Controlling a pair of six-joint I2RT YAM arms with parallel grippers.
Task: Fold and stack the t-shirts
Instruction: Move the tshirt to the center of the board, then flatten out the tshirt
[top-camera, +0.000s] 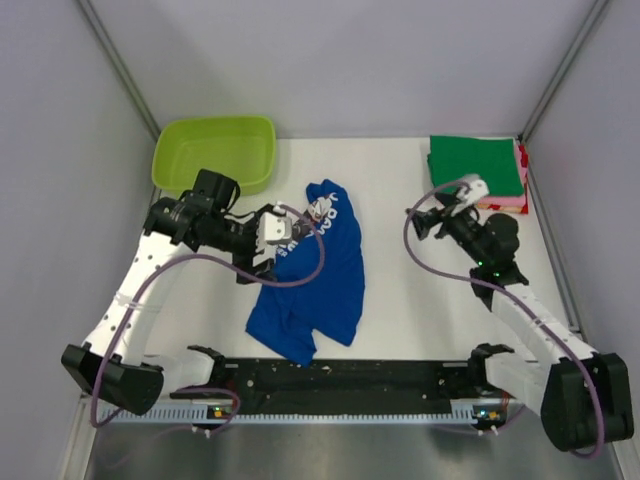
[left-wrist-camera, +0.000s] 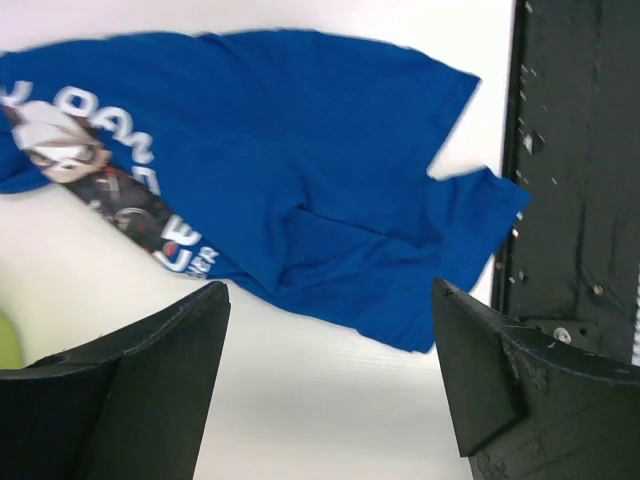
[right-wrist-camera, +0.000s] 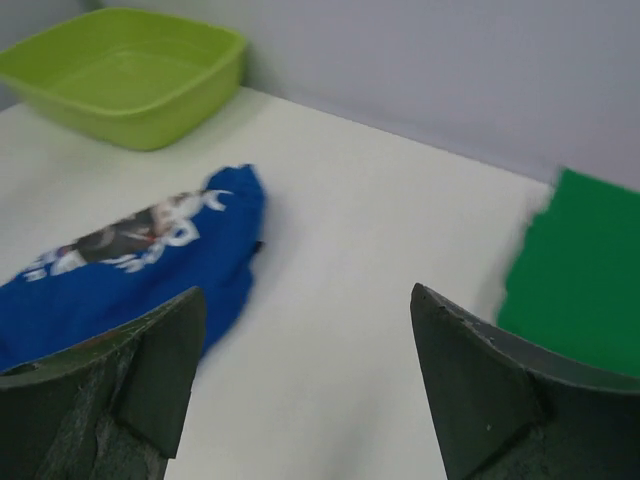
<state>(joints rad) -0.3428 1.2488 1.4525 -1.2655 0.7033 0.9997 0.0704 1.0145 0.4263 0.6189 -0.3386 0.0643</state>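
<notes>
With my left end effector (left-wrist-camera: 328, 300) and right end effector (right-wrist-camera: 305, 300) both spread and holding nothing, I should pinch the rumpled blue t-shirt (top-camera: 318, 280), lying mid-way across the worktop (top-camera: 405, 300) beside my left one, at two corners and pull it flat before folding it for the folded stack (top-camera: 478, 165).

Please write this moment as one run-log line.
left pincer: open, empty, at blue t-shirt edge | right pincer: open, empty | blue t-shirt: crumpled, unfolded | folded stack: far right corner

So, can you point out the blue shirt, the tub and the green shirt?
blue shirt (top-camera: 320, 285), top view, middle of its body.
tub (top-camera: 212, 155), top view, its bare floor.
green shirt (top-camera: 475, 165), top view, middle of its upper face.
</notes>
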